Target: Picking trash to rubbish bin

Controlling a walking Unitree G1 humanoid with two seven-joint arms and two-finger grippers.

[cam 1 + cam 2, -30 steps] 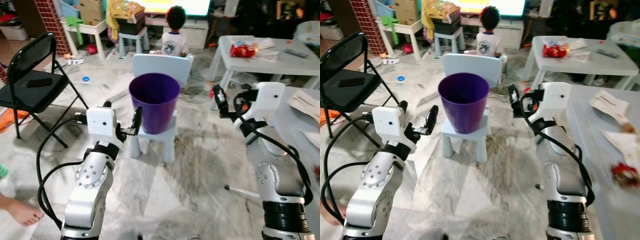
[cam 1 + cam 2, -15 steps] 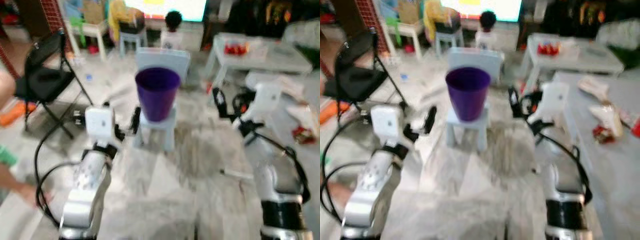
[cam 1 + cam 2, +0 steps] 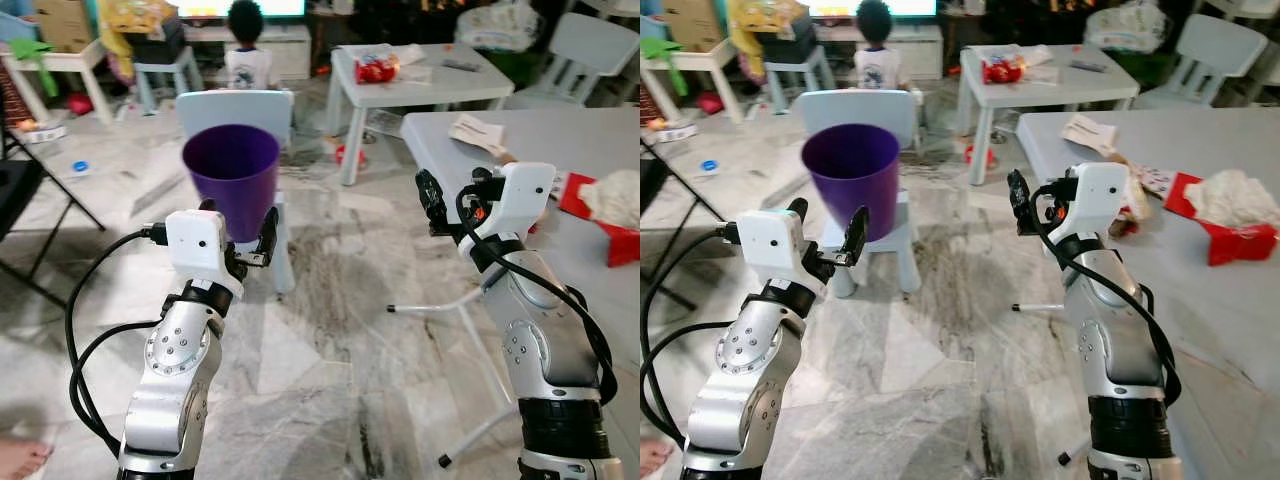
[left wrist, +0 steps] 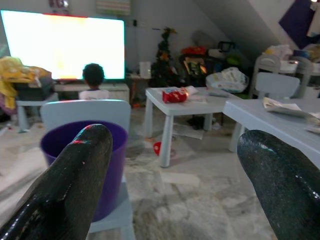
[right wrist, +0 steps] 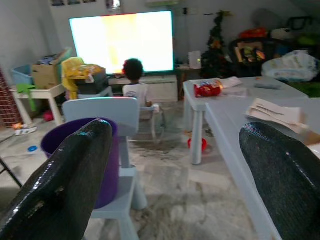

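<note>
Camera swung right, purple bin now upper left, both grippers spread and empty, surface trash unpicked.

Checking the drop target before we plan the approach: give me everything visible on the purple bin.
The purple bin is a round, tapered bucket, wider at its rim than its base, in smooth glossy plastic by the look of it. It stands upright and open, with no lid, on the seat of a small pale blue child's chair, whose backrest rises behind it. What shows of its inside looks empty; the bottom is hidden. It sits ahead of the left hand, which is open and apart from it.
</note>
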